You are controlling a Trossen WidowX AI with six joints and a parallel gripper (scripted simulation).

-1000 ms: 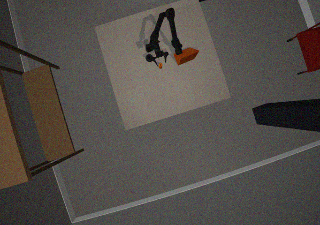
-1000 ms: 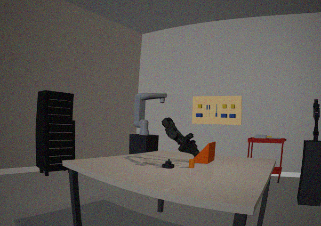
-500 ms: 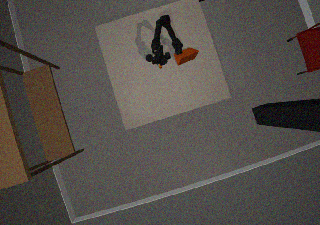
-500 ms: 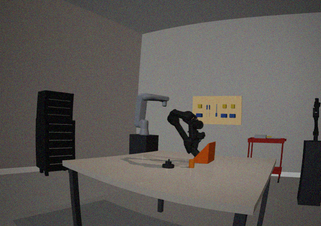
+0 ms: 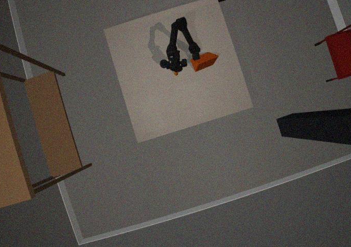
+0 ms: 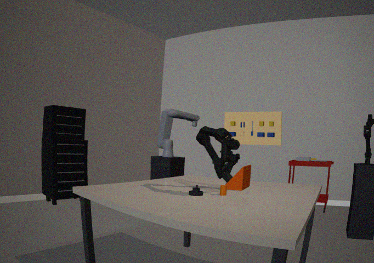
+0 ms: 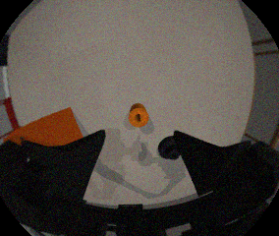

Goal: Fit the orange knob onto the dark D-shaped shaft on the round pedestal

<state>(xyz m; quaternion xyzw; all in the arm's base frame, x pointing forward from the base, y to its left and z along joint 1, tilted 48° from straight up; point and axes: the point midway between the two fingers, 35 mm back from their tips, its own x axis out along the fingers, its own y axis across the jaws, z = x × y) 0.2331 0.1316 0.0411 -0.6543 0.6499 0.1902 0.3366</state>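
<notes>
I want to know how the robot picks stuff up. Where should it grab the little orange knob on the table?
Probably by its round sides, coming straight down from above. The orange knob stands upright on the table with its hole facing up, nothing touching it. The gripper hangs open above it, so lowering with one finger on each side looks simplest.

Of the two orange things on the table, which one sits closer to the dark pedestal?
The small orange knob, standing alone on the table just right of the pedestal. The other, a large orange wedge-shaped block, sits farther right.
</notes>
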